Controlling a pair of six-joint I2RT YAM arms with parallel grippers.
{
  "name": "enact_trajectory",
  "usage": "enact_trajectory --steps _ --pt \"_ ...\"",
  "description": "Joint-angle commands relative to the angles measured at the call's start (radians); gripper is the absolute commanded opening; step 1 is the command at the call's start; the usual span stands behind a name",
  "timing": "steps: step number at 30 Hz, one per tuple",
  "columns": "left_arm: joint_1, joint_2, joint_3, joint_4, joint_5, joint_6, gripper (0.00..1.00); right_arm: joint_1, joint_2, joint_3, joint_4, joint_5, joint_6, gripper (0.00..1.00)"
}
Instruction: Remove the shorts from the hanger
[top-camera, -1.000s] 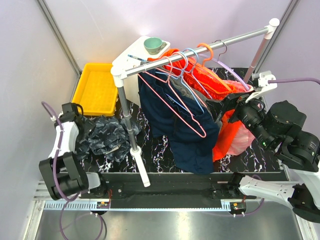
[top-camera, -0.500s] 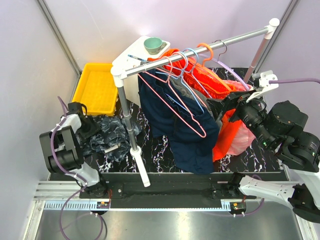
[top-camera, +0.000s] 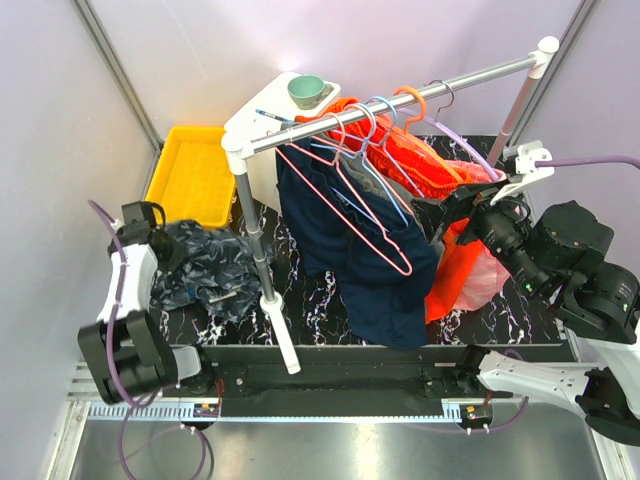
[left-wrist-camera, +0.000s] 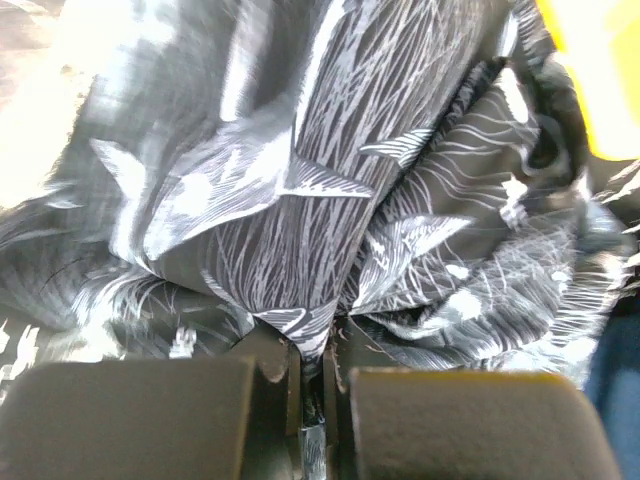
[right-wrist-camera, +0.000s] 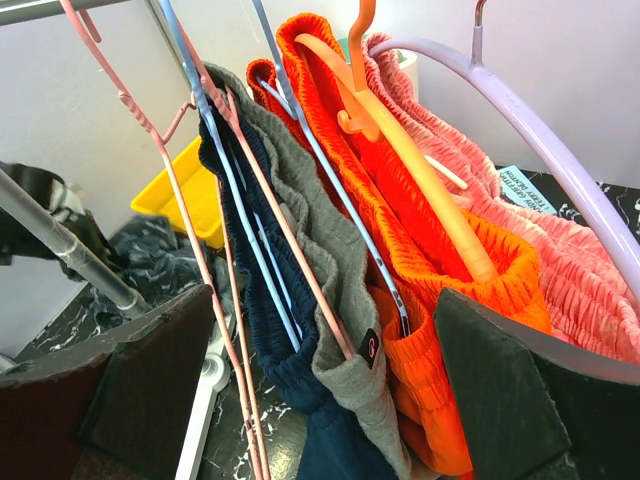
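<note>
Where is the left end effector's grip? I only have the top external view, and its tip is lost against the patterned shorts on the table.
Observer: The left wrist view shows the left end effector shut on a fold of the shorts; the fabric runs down into the narrow gap between its fingers.
Reviewer: Is the right one gripping a garment?
Observer: No. In the right wrist view the right end effector is open, its fingers spread either side of the hanging clothes.
Reviewer: Any printed fabric on the pink hanger?
Observer: None shows in the right wrist view: the hanger is bare wire beside the navy garment.
</note>
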Motion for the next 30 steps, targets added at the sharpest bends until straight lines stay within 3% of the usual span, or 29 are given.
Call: enact_trajectory --steps 1,9,16,30 --pt "-0.001 -0.131 0.14 -0.094 -0.126 -0.149 0.0 0.003 0.008 0.022 0.007 -0.015 0.0 1.0" --pt "-0.003 -0.187 0.435 -0.115 -0.112 -0.236 0.0 0.003 0.014 0.028 -0.015 -0.018 0.009 1.0" --pt "-0.015 -0.072 0.687 0.066 0.067 -0.18 0.0 0.003 0.036 0.04 -0.009 0.002 0.009 1.0" --pt "-0.144 0.232 0.818 0.33 -0.02 -0.16 0.0 0.003 0.139 0.139 -0.084 0.015 -0.006 1.0"
